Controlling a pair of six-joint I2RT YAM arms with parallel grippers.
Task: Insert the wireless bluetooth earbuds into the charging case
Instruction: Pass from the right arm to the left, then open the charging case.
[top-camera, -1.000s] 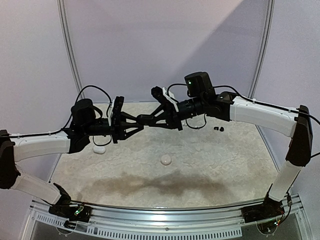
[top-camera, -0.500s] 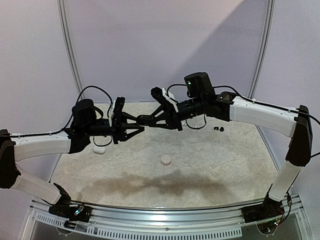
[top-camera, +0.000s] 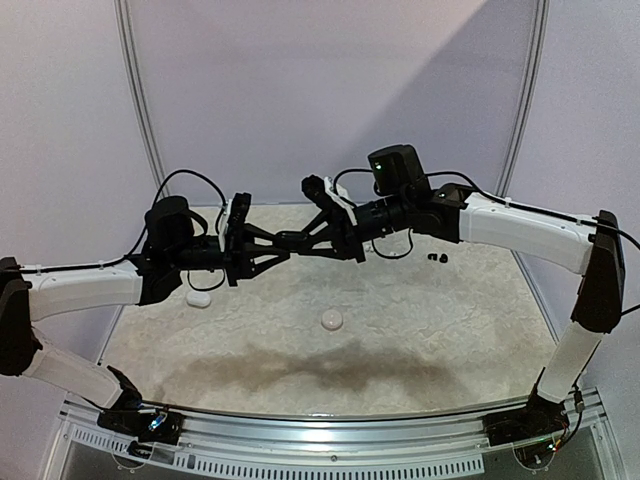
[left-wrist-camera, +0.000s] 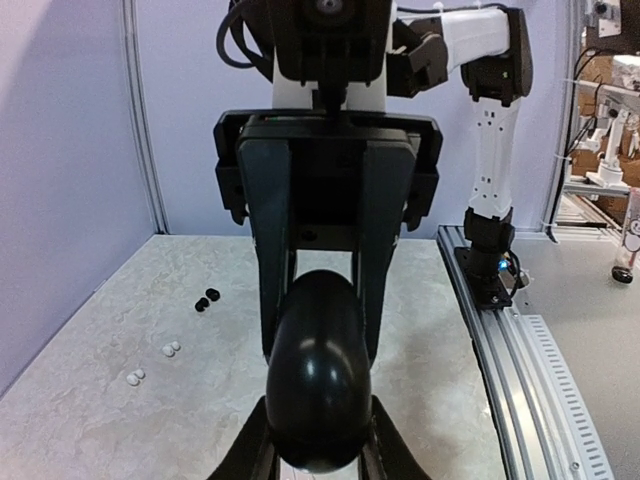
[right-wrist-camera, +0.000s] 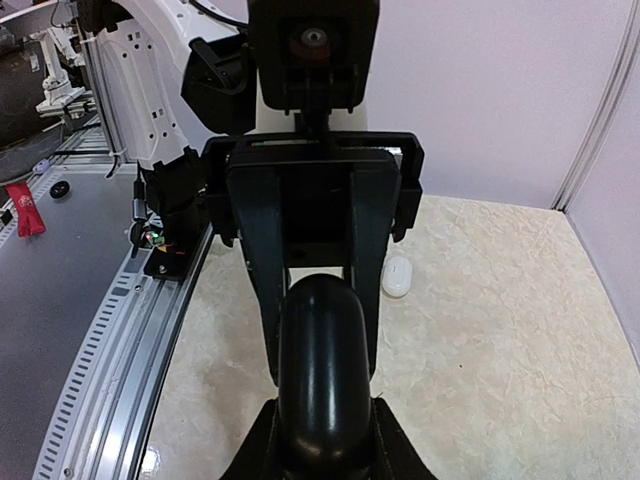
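Left arm (top-camera: 85, 285) and right arm (top-camera: 520, 225) both raised, forearms reaching inward. Left gripper (left-wrist-camera: 320, 445) and right gripper (right-wrist-camera: 322, 440) meet tip to tip, each clamped on one black case (left-wrist-camera: 320, 375).

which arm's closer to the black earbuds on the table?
Right. The black earbuds lie on the table right by the forearm of the right arm, near its wrist. The left arm reaches in from the opposite side, well away, meeting the right at the black case.
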